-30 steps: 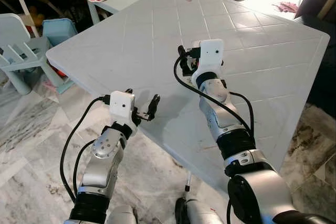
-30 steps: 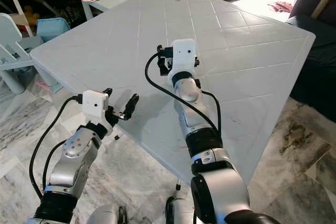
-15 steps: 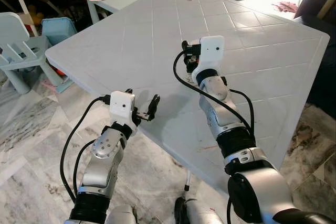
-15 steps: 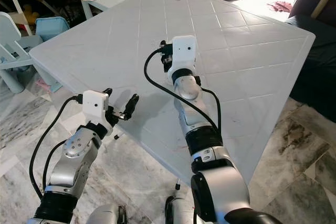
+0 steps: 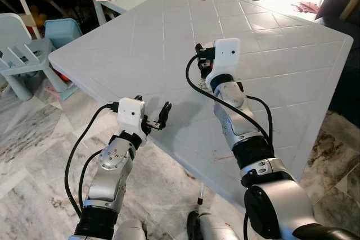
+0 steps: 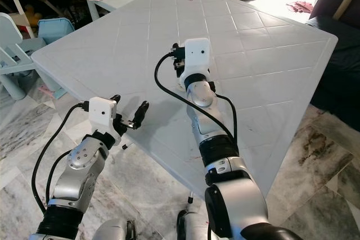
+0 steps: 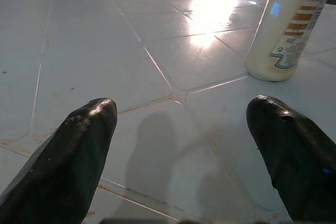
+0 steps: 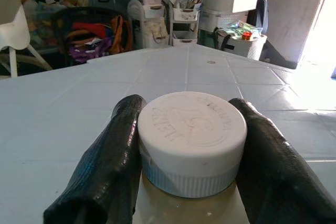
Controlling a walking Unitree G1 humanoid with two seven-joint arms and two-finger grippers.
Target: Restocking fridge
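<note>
Seemingly rigid and smooth-sided, the bottle (image 7: pixel 286 22) stood on the desk (image 5: pixel 270 21); the right tool (image 8: pixel 191 153) clamped just under its ribbed cap (image 8: pixel 192 129), a sound hold. The left tool (image 5: pixel 153 115) gaped wide nearby.

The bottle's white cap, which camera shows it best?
The right wrist view: the white cap sits close up, embossed top readable, between the right gripper's fingers. The left wrist view shows the bottle's lower body and label. In the eye views the gripper hides it.
</note>
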